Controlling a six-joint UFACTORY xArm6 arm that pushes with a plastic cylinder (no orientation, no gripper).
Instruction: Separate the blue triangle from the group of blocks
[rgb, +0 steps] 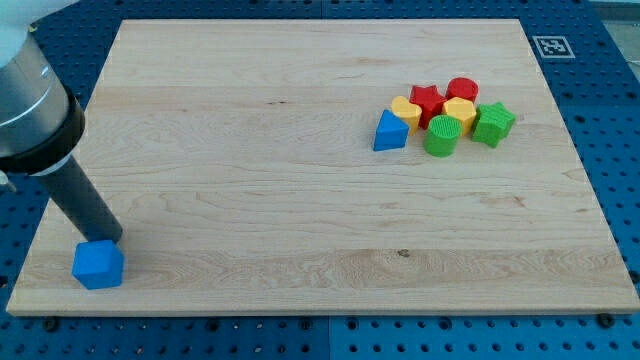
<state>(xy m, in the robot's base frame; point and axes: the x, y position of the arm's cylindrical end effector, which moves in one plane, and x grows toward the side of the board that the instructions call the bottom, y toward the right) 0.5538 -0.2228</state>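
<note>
The blue triangle sits at the left edge of a tight group in the view's upper right. It touches a yellow block. The group also holds a red star, a red cylinder, a yellow hexagon, a green cylinder and a green star. My tip is far off at the view's lower left, right behind a separate blue block, seemingly touching its top edge.
The wooden board lies on a blue perforated table. A fiducial marker sits just off the board's top right corner. The arm's grey body fills the view's upper left.
</note>
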